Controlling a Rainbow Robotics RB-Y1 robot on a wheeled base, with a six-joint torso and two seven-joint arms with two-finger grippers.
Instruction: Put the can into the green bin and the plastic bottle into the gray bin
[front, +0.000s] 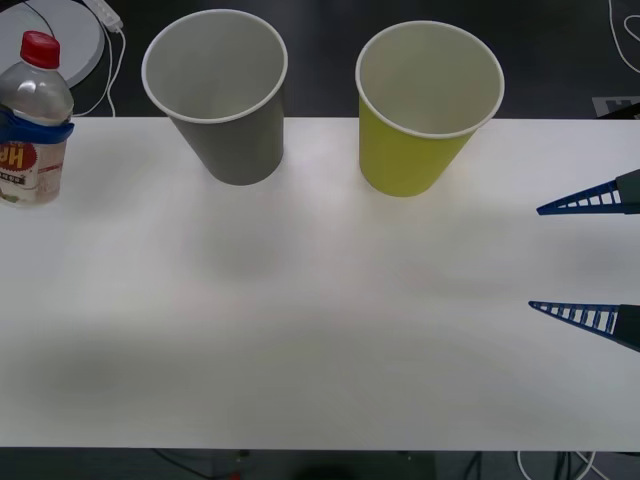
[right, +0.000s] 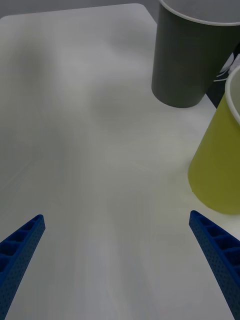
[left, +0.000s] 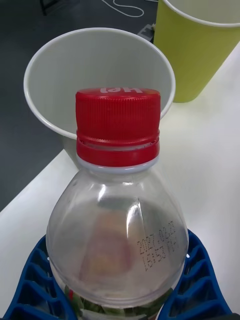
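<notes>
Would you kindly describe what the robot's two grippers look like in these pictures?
The right gripper has two slim blue fingers, ribbed like ladder trusses and tapering to sharp points, mounted on dark gray bases. The left gripper has matching blue fingers with open honeycomb-like cells. I see no cables or markings on them.

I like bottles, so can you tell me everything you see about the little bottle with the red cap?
The plastic bottle is small and clear, with a ribbed red screw cap and a pale label with red-yellow marks low on its body. A printed date code shows on its shoulder. It is held up above the table's far left edge, left of the gray bin. The left gripper is shut around its body, blue ribbed fingers pressing both sides. It looks empty.
</notes>
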